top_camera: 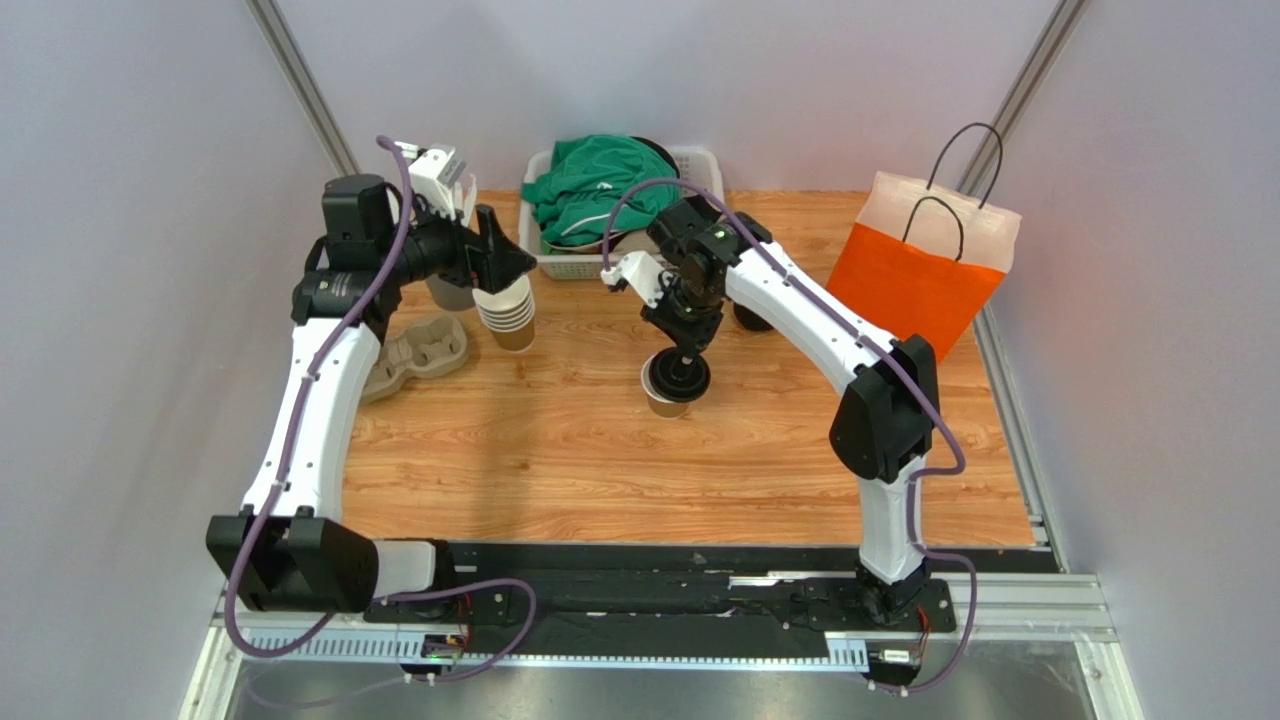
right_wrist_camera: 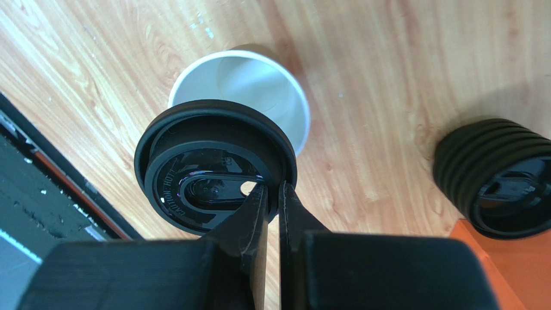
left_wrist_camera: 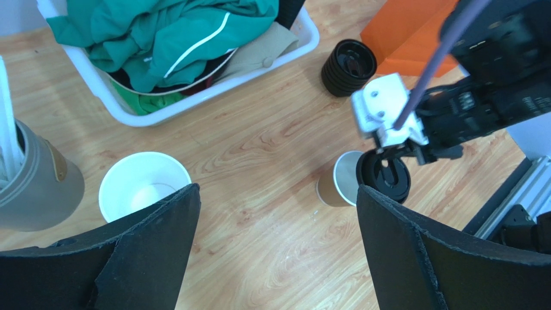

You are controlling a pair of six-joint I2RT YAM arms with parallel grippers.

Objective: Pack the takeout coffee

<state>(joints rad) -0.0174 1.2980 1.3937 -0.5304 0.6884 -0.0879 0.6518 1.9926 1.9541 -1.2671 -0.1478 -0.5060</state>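
We see the R gripper [right_wrist_camera: 273,194] w/ jaws nearly pressed together, pinching the raised part of the black lid [right_wrist_camera: 213,174] btw its fingertips [right_wrist_camera: 255,210]. The lid hangs just over the brown paper cup [right_wrist_camera: 259,84], offset to one side so part of the cup's white inside shows. We can't tell whether lid and cup rim touch. The cup stands upright on the wood table [top_camera: 556,450], approx mid-table, in front of the white basket [left_wrist_camera: 149,117] holding green clothes [left_wrist_camera: 162,32]. The L gripper [left_wrist_camera: 277,190] has jaws spread wide w/ nothing btw them. It hovers at the far left above the stack of lidless cups [left_wrist_camera: 143,187], whose white inside we see from the L wrist cam. Just beside that stack sits a grey holder w/ white straws [left_wrist_camera: 39,174], and a pulp cup carrier [top_camera: 413,353] lies near it. A stack of black lids [right_wrist_camera: 501,177] rests on the table just beside the orange paper bag [top_camera: 917,278], which stands upright at the far right.
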